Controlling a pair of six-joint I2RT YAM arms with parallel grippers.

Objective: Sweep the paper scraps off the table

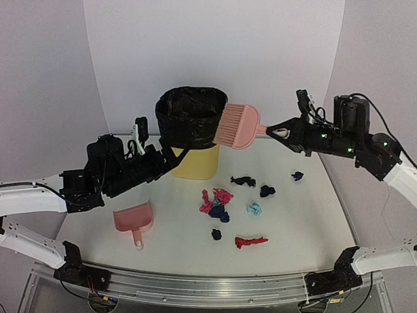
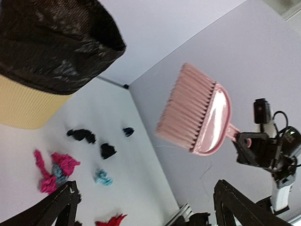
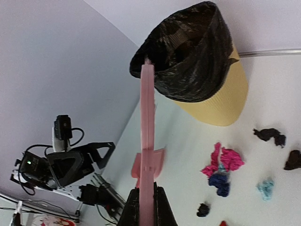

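The white worktop [image 1: 306, 222] carries a yellow bin [image 1: 192, 140] lined with a black bag, standing toward the back. The pink brush [image 1: 238, 126] hangs in the air beside the bin's rim, bristles pointing at the bag. Its handle is clenched in the right pincer [image 1: 281, 130], which is raised well above the surface. The left pincer [image 2: 146, 209] stands released and wide with nothing between its fingers, high at the bin's left side. A pink dustpan [image 1: 133, 220] lies on the worktop under the left arm, handle toward the front rail. The paper scraps [image 1: 221, 205], in red, magenta, navy and teal, lie scattered on the worktop in front of the bin. They are to the right of the left pincer and below the right pincer, well apart from both. One dark wad [image 1: 297, 175] lies nearest under the right pincer.
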